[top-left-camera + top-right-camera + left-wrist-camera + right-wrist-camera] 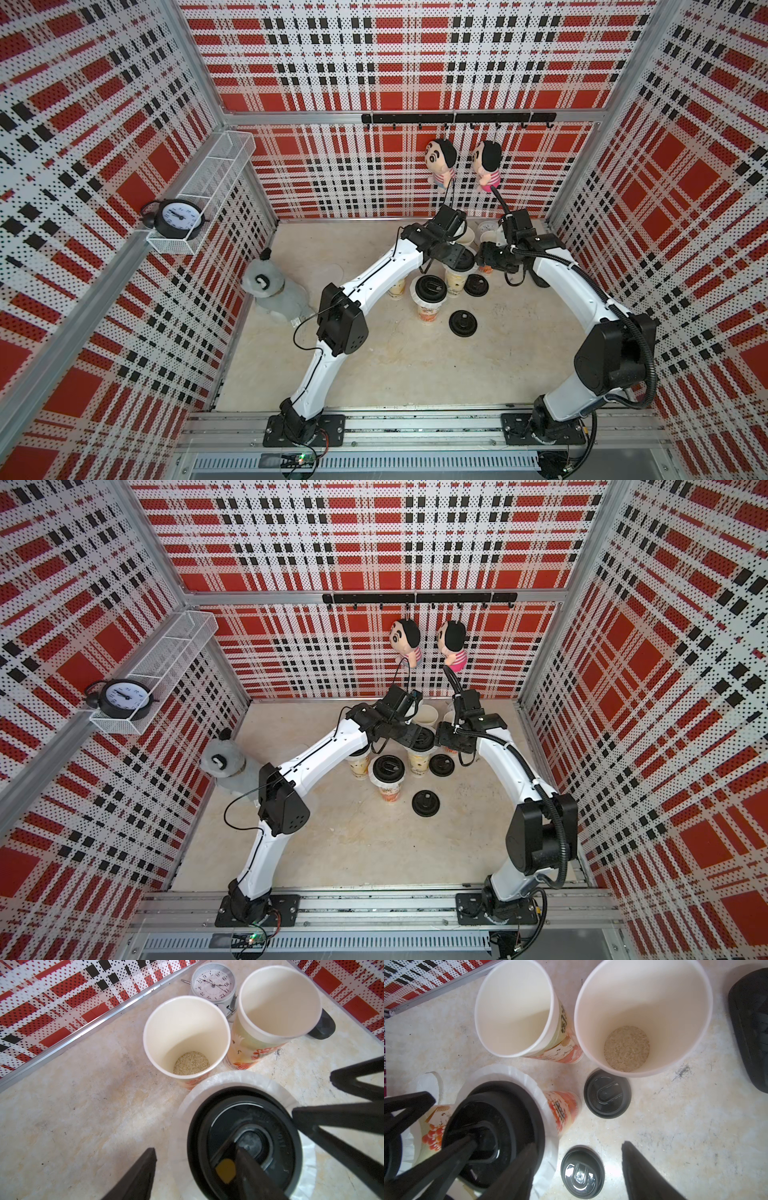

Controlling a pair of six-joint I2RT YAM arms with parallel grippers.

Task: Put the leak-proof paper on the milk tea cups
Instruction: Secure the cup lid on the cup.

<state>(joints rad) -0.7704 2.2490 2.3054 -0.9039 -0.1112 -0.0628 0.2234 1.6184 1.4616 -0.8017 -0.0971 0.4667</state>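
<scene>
A milk tea cup [562, 1109] wears a sheet of leak-proof paper [228, 1078] [508, 1072] with a black lid [245, 1126] [500, 1105] on top. My left gripper [196, 1149] [459, 259] is open, with one finger resting on the lid and the other outside its rim. Facing it, my right gripper [579, 1144] [482, 255] is open too, one finger at the lid's edge. Two uncovered cups [176, 1022] [278, 1001] stand just behind. A front cup [428, 309] carries paper and a lid. Another cup [397, 289] sits under my left arm.
Two loose black lids [607, 1094] [582, 1172] lie on the table by the cups. A white alarm clock [214, 982] stands behind the open cups, close to the back wall. A grey plush [266, 286] sits at the left, and two dolls [440, 160] hang above.
</scene>
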